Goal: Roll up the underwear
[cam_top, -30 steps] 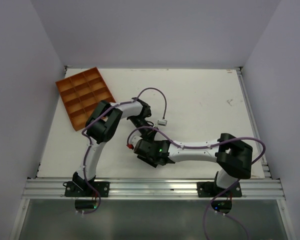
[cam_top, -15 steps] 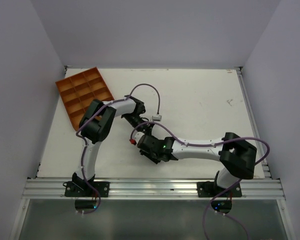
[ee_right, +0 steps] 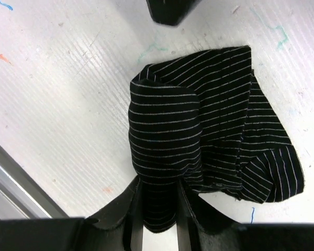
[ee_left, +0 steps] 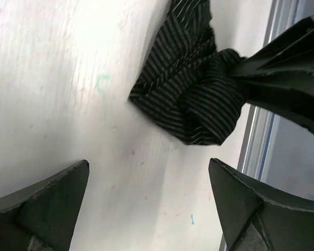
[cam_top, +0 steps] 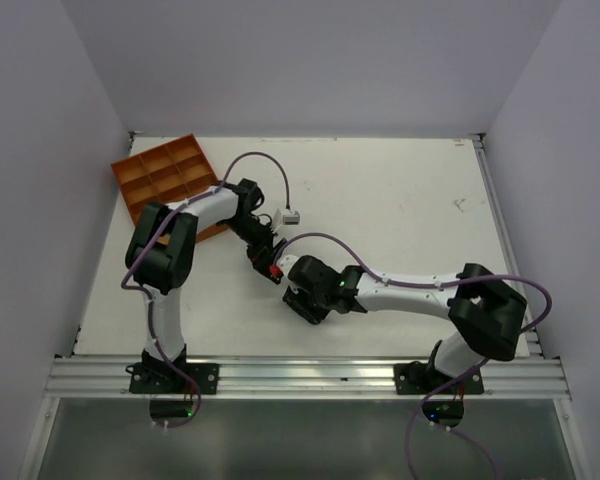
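Right wrist view, bottom edge: your right gripper (ee_right: 157, 209) pinched on folded end of underwear (ee_right: 199, 130). Black striped cloth lies bunched at frame centre on white table (ee_right: 57, 78). Left wrist view: your left gripper (ee_left: 149, 164) spread wide, holding nothing, underwear beyond it at upper right. Top view: both grippers close together, centre-left of table; orange tray (cam_top: 170, 180) far, upper left.

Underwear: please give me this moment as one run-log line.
striped underwear: bunched on white table | left tool: open, not touching it | right tool: shut on its fold
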You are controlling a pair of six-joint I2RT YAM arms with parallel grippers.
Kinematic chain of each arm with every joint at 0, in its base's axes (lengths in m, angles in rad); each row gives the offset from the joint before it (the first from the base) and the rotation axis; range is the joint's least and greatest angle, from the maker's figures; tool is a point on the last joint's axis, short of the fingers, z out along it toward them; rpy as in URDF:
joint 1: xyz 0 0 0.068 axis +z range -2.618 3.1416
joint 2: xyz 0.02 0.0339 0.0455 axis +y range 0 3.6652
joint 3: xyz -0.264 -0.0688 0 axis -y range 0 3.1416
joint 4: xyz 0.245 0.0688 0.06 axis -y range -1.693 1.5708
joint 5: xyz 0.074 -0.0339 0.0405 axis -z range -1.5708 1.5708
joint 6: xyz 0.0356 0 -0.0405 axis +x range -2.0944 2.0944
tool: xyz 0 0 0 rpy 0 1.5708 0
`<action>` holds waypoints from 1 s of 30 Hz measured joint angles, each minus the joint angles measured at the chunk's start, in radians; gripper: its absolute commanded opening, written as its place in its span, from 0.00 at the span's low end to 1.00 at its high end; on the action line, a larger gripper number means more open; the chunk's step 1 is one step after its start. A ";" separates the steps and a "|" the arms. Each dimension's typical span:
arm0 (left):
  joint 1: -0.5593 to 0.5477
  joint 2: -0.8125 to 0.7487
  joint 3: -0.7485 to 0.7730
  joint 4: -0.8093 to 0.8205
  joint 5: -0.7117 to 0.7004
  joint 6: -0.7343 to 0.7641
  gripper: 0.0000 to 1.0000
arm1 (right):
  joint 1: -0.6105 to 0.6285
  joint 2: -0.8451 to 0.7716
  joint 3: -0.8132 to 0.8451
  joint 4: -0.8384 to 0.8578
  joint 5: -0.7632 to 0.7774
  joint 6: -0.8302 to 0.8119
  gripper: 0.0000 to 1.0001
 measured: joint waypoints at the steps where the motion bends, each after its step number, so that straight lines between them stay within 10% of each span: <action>1: 0.010 -0.012 -0.015 0.018 -0.019 -0.022 1.00 | -0.005 0.000 0.002 -0.002 -0.008 -0.004 0.14; 19: 0.223 -0.478 -0.248 0.608 -0.579 -0.715 1.00 | -0.136 0.123 0.125 -0.038 -0.311 -0.090 0.14; 30: 0.385 -0.455 -0.254 0.736 -0.259 -0.828 0.88 | -0.322 0.346 0.285 -0.098 -0.744 -0.088 0.13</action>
